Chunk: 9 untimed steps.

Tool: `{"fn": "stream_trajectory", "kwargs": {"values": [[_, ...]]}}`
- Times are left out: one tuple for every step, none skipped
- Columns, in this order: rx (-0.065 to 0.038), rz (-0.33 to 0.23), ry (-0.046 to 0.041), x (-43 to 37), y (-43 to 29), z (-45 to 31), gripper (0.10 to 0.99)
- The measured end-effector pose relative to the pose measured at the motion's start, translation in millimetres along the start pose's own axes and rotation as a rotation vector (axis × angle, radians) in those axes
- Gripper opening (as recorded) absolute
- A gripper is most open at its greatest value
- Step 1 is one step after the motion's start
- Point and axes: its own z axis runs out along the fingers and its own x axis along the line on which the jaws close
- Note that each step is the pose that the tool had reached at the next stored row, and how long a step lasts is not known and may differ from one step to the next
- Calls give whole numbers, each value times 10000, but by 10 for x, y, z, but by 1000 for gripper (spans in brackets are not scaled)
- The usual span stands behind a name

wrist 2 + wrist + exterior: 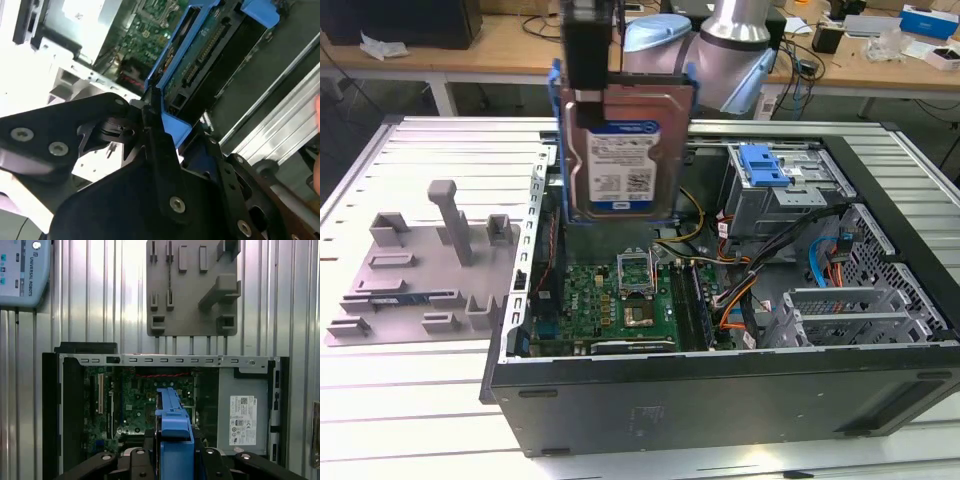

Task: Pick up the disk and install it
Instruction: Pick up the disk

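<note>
Right now the pincer is clamped on the top edge of the disk. The disk hangs upright with its label facing out in the upper middle of the exterior view, above the open computer case and touching nothing inside it. In the second wrist view the black fingers pinch the disk's metal body across its thickness. In the first wrist view the disk shows edge-on over the motherboard.

The hold worries me. It looks like a bite on the metal near the top edge, so I'd guess a knock against anything could twist the drive in the grip or pull it loose. The cable bundle lies to the lower right of the disk, between the board and the drive cage, and a low corner could snag there. The case's side wall stands just beside the disk's left edge in the frame.

Open room is mostly overhead. The grey fixture plate sits well apart on the ribbed surface.
</note>
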Motion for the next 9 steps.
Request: {"fn": "stream_trajectory", "kwargs": {"values": [[0, 3, 1, 23, -51, 3, 365], [-1, 3, 3, 42, -94, 5, 365], [0, 2, 4, 74, -158, 9, 365], [0, 2, 6, 109, -223, 13, 365], [-1, 2, 8, 148, -285, 17, 365], [-1, 3, 8, 196, -347, 22, 365], [-1, 1, 8, 224, -382, 26, 365], [-1, 2, 9, 247, -410, 29, 365], [-1, 2, 8, 294, -462, 37, 365]]}}
